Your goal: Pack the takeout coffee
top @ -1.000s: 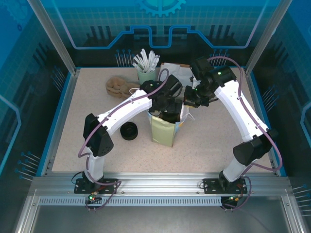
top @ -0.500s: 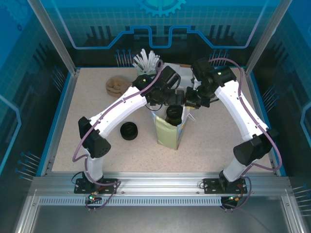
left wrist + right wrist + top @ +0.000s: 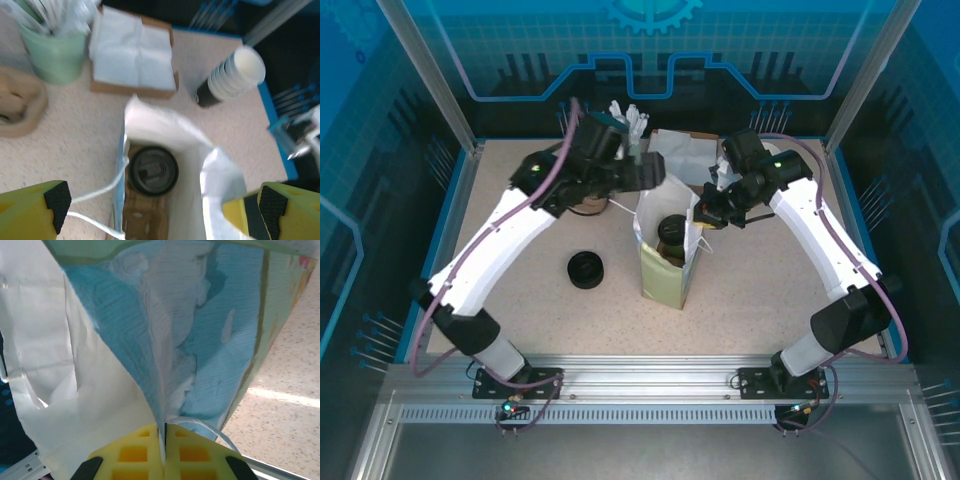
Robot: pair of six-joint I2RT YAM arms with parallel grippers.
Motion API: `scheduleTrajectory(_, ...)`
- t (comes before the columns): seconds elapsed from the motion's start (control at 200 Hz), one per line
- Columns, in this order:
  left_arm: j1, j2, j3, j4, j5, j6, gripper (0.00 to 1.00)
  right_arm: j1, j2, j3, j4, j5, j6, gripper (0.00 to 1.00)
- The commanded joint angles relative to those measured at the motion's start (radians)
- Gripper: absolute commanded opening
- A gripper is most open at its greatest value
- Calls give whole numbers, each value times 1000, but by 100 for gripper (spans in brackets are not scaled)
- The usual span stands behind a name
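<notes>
A paper takeout bag [image 3: 665, 268] stands upright mid-table, its mouth open. Inside it sits a coffee cup with a black lid [image 3: 672, 231], also clear in the left wrist view [image 3: 153, 170] on a brown cardboard carrier. My left gripper [image 3: 655, 172] hovers open above and behind the bag; its yellow fingers [image 3: 30, 210] stand wide apart with nothing between them. My right gripper [image 3: 705, 213] is shut on the bag's right rim [image 3: 161, 405], holding the mouth open.
A loose black lid [image 3: 585, 269] lies left of the bag. Along the back stand a green cup of straws [image 3: 52, 50], a box of napkins [image 3: 132, 55], a lying stack of paper cups [image 3: 232, 77] and a brown cardboard cup carrier.
My left gripper has risen out of the bag and pulled back to the left, leaving the lidded cup inside. The right gripper has kept its hold on the rim.
</notes>
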Motion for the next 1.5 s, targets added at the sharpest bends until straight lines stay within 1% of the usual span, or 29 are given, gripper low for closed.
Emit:
scheduleTrajectory(0.0,57,-15,-27,58,-31,49,98,-11,-28,-43,54,-117,-37,0)
scheduleTrajectory(0.19,145,-14,-35,88,-21,84,98,-9,-68,-135,139,-232,-48,0)
scheduleTrajectory(0.25,166,-7,-31,95,-20,88,98,-8,-80,-159,158,-249,-45,0)
scheduleTrajectory(0.505,212,37,4,106,-9,129,98,-3,-111,-229,256,-358,-42,0)
scheduleTrajectory(0.68,231,52,14,106,-10,128,98,3,-110,-217,239,-318,-51,0)
scheduleTrajectory(0.86,232,60,17,111,-12,123,98,3,-118,-231,252,-294,-55,0)
scheduleTrajectory(1.031,232,76,27,115,-14,115,98,-21,-119,-251,313,-290,-45,0)
scheduleTrajectory(1.176,233,89,39,112,-15,110,99,-38,-84,-210,312,-292,-81,0)
scheduleTrajectory(1.246,234,97,45,109,-17,112,99,-49,-64,-191,305,-296,-96,1)
scheduleTrajectory(1.301,234,104,54,105,-18,117,99,-57,-51,-179,301,-299,-105,5)
scheduleTrajectory(1.341,235,109,59,101,-20,120,99,-62,-42,-171,298,-301,-114,10)
scheduleTrajectory(1.416,241,121,70,96,-16,119,99,-70,-32,-156,287,-296,-126,21)
scheduleTrajectory(1.496,246,138,87,92,-14,121,99,-83,-29,-139,269,-291,-139,27)
